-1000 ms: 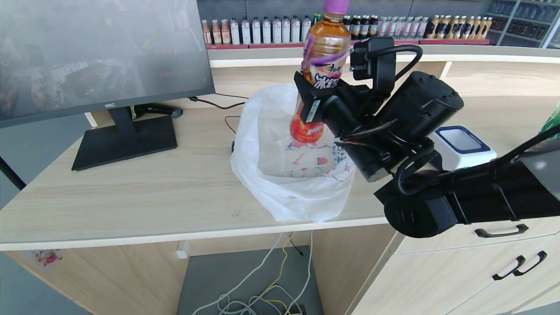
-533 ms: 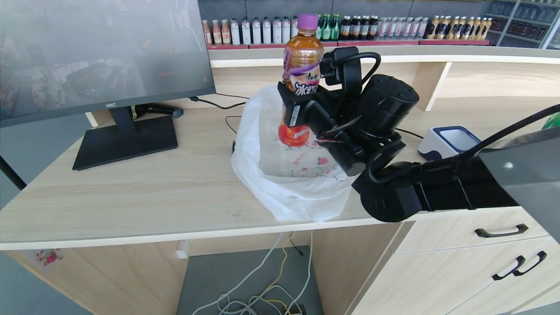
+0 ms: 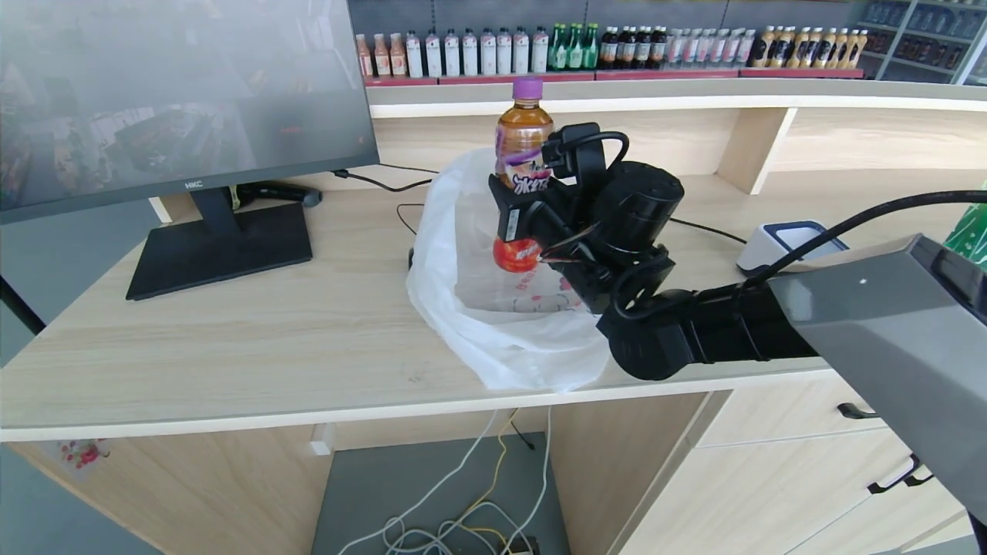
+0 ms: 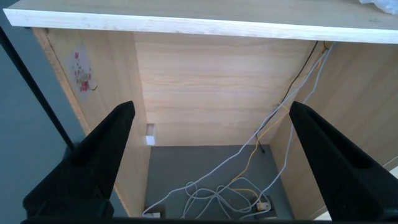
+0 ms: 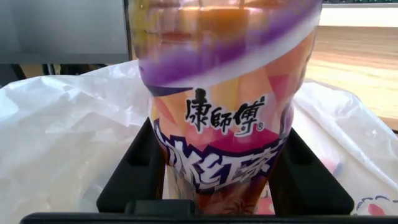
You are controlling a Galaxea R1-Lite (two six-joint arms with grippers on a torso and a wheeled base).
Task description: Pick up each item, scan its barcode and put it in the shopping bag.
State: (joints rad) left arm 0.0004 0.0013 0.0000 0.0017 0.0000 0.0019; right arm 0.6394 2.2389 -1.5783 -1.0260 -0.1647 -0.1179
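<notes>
A tea bottle (image 3: 523, 146) with a purple cap and an orange and purple label stands upright in my right gripper (image 3: 518, 212), which is shut on its middle. It hangs over the open mouth of the white plastic shopping bag (image 3: 493, 308) on the wooden counter. Up close, the bottle (image 5: 227, 93) sits between the black fingers (image 5: 134, 165), with the bag (image 5: 56, 143) behind and below it. My left gripper (image 4: 208, 162) is open out in front of the counter's front edge, pointing nearly level with nothing between its fingers. The white barcode scanner (image 3: 790, 243) sits on the counter right of the bag.
A monitor (image 3: 177, 100) on a black stand (image 3: 220, 250) occupies the counter's left. A handheld black scanner (image 3: 274, 194) lies behind it. Shelves of bottles (image 3: 617, 46) line the back wall. Cables (image 4: 249, 180) hang under the counter. A green item (image 3: 973, 223) is at the right edge.
My right arm has carried the bottle left and down, from high over the bag's right side toward its open mouth. The scanner has come out from behind the arm.
</notes>
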